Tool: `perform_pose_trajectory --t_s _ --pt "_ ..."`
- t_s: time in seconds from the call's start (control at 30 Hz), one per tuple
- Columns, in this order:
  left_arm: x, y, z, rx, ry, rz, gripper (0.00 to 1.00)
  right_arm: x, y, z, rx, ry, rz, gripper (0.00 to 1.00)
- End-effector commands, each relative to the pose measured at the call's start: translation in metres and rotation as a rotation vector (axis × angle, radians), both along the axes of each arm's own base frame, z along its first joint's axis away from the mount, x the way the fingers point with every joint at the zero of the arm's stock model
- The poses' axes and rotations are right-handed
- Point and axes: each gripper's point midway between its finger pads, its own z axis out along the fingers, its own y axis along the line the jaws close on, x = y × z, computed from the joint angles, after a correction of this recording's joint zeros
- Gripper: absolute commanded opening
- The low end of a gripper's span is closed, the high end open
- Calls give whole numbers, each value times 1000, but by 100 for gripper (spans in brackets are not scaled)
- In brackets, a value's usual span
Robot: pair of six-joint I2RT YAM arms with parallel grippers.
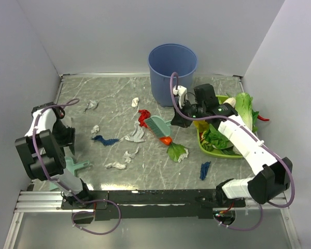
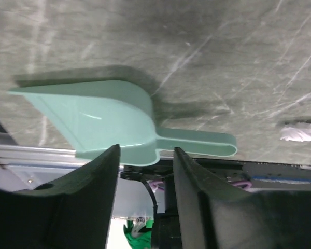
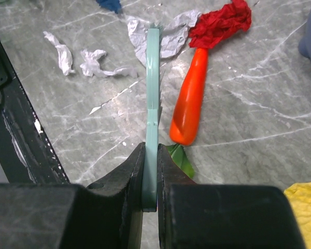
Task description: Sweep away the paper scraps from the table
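Note:
Several paper scraps lie on the marble table [image 1: 233, 174]: white ones [image 1: 90, 105] [image 1: 135, 101] [image 1: 115, 166], a grey one [image 1: 136, 135], a red one [image 1: 143, 116], and dark blue ones [image 1: 104, 140] [image 1: 204, 170]. My right gripper [image 3: 151, 155] is shut on the handle of the teal brush [image 3: 152, 93], whose head is short of the grey scrap [image 3: 168, 36] and lies next to the red scrap [image 3: 220, 23]. My left gripper [image 2: 145, 155] is open and empty, just above the teal dustpan [image 2: 109, 122], where its handle joins the pan, at the near left edge.
An orange carrot [image 1: 168, 141] with green leaves lies beside the brush. A blue bucket [image 1: 172, 72] stands at the back centre. A green tray [image 1: 203, 147] of vegetables sits at the right under my right arm. The metal rail [image 1: 145, 197] runs along the near edge.

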Motion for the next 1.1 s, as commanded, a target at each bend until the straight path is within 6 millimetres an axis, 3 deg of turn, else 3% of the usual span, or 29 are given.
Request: perform_pose_trajectory --t_s 0.0,0.5,0.73,0.83,1.07 --pt "-3 -11 -13 -58 25 32 48 14 3 23 17 -47 -5 0" --pt "-9 0 -36 -21 94 14 37 23 5 17 -8 -40 -12 0" --pt "1 3 -45 -23 87 10 30 23 1 18 -18 -60 -24 0" --pt "13 5 -44 -23 60 20 13 22 -1 17 -21 -66 -29 0" --pt "41 -6 -39 -62 26 -81 1 21 -4 17 -26 -83 -35 0"
